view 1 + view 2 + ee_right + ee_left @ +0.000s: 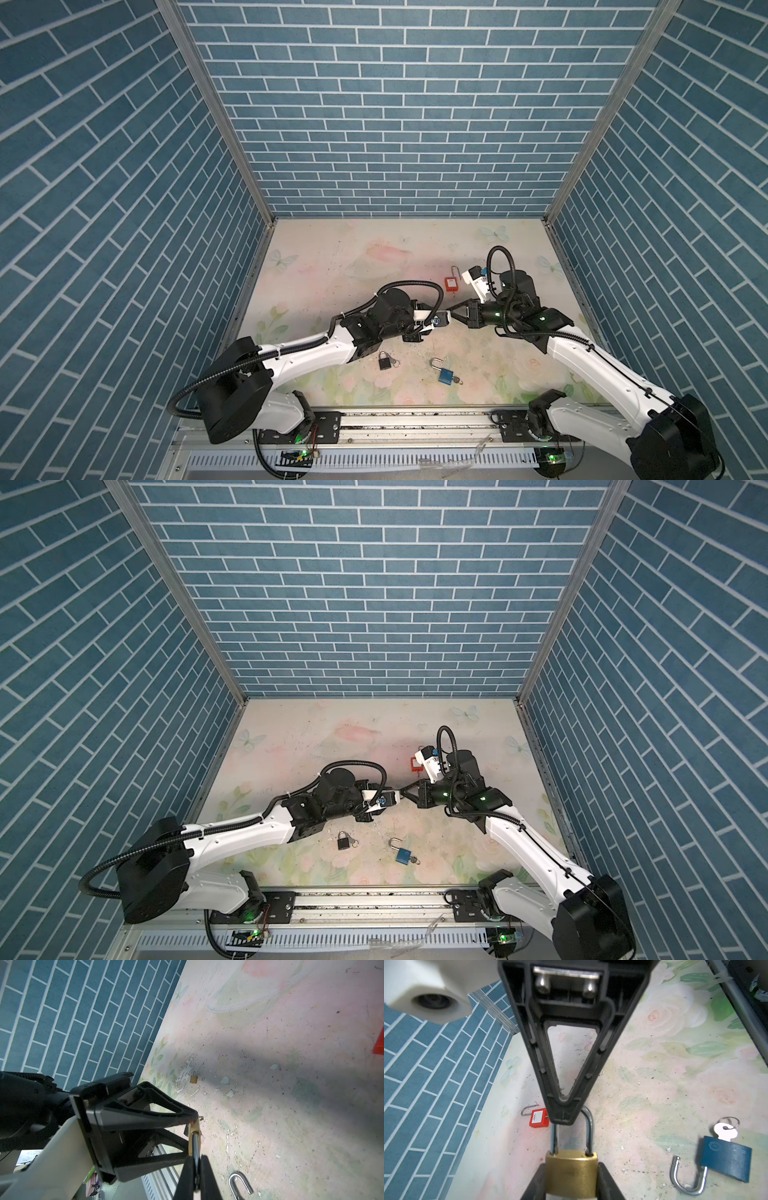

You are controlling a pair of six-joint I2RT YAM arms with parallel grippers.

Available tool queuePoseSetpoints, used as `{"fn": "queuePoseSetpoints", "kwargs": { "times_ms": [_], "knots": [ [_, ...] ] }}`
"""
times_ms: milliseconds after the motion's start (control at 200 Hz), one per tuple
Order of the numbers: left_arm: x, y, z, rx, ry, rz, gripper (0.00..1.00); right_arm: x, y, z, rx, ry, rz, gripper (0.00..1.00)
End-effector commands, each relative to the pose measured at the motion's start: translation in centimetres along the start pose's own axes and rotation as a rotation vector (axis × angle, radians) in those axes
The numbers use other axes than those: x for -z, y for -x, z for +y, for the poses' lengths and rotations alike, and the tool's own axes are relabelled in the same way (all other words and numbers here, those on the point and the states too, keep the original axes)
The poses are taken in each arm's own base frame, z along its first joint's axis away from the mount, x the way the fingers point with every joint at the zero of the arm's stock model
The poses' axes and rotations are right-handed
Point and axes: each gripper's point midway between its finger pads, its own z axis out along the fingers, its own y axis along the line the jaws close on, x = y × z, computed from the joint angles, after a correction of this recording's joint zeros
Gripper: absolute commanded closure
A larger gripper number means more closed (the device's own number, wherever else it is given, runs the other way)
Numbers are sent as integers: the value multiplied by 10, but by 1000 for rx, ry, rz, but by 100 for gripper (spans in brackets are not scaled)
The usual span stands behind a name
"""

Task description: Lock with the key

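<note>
Left wrist view: left gripper (571,1164) was clamped on the brass padlock (571,1178) body, one finger each side. Right gripper (562,1114) was pinched shut on top of its shackle (589,1126). Both shackle legs met the body; couldn't tell if latched. Lock was held off the table (353,266), mid-workspace between the arms. Blue padlock (724,1157) lay on the table, shackle open, key (725,1131) in its base. Black padlock (385,360) lay left of it, red padlock (538,1118) further back.
</note>
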Motion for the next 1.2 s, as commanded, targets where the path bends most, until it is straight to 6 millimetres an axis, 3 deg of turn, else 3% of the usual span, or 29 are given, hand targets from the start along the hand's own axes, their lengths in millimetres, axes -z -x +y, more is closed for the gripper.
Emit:
{"fn": "queuePoseSetpoints", "kwargs": {
  "times_ms": [0, 690, 1195],
  "knots": [
    [6, 39, 40, -18, 159, -133, 94, -4, -10, 10, -40, 60, 61, 100],
    [15, 102, 64, 58, 173, -334, 94, -26, -31, -2, -68, 68, 129, 100],
    [29, 122, 94, 85, 317, -420, 96, -40, -53, -19, -125, 42, 195, 100]
  ]
}}
